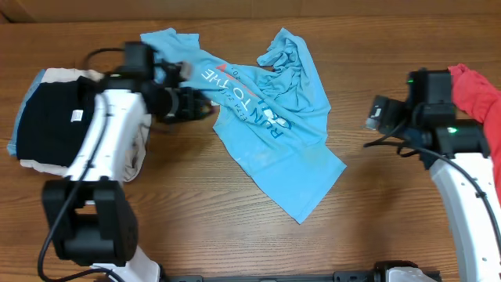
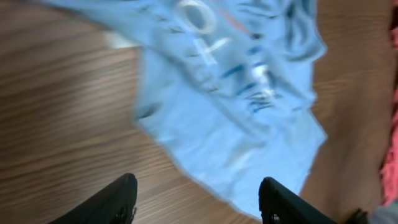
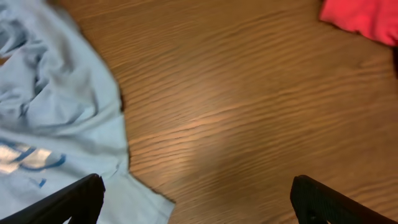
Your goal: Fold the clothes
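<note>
One brown wooden bench [image 1: 235,227] holds everything. Two white and black arms reach over it, the left arm [image 1: 102,157] and the right arm [image 1: 462,172].

One light blue T-shirt [image 1: 266,133] lies in the middle of the bench. It is spread out but crumpled, with bunched folds at the far end and one corner pointing to the near side. White letters on it read "TO THE". There is a bit of coral print next to them. The smaller print is too small to read.

One pile of folded clothes [image 1: 47,117] sits at the left edge, with a black one on top and a beige one under it. One red garment [image 1: 481,98] lies at the right edge, behind the right arm.

There are two claws. The left claw [image 2: 199,183] is by the shirt's left edge. Its two fingers [image 2: 127,199] are apart and hold nothing. The blue cloth lies just past them.

The right claw [image 3: 196,186] is wide open and empty over bare wood. The shirt's edge is at its left side.
</note>
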Controlling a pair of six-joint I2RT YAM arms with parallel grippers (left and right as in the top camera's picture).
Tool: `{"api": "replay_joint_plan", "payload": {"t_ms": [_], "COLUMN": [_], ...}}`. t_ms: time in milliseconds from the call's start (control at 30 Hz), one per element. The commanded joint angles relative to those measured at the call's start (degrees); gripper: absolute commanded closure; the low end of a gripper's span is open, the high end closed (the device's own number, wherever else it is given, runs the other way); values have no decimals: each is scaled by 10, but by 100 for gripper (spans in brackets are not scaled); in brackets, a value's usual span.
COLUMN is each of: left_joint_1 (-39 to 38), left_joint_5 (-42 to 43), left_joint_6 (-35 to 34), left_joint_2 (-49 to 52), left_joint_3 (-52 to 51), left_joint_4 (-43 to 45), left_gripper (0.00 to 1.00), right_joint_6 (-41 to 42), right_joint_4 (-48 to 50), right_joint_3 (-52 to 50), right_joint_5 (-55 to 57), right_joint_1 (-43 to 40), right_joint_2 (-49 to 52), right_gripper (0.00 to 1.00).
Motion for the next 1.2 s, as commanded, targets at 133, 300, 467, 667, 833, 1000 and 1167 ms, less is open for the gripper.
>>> {"api": "replay_joint_plan", "payload": {"t_ms": [133, 300, 467, 667, 833, 1000, 1167], "left_joint_1": [-191, -279, -290, -280, -280, -280, -285], "left_joint_5": [-47, -47, -80, -114, -129, -116, -118], "left_joint_6": [-231, -313, -330, -340, -363, -370, -376], "left_joint_2": [45, 89, 101, 101, 102, 106, 107], "left_joint_3": [-28, -41, -41, -48, -63, -87, -90], "left_joint_4": [32, 21, -19, -68, -46, -9, 30], "left_gripper": [35, 46, 55, 39, 38, 39, 52], "right_joint_6": [8, 8, 8, 8, 8, 8, 8], "right_joint_4": [-15, -19, -20, -21, -23, -27, -27], "right_joint_3": [12, 12, 11, 11, 11, 11, 11], "right_joint_5": [-22, -22, -22, -22, -22, -22, -23], "right_joint_1": [-42, -42, -42, -42, -42, -42, -42], "right_joint_2": [-1, -1, -1, 0, 0, -1, -1], "right_gripper": [0, 0, 0, 0, 0, 0, 0]}}
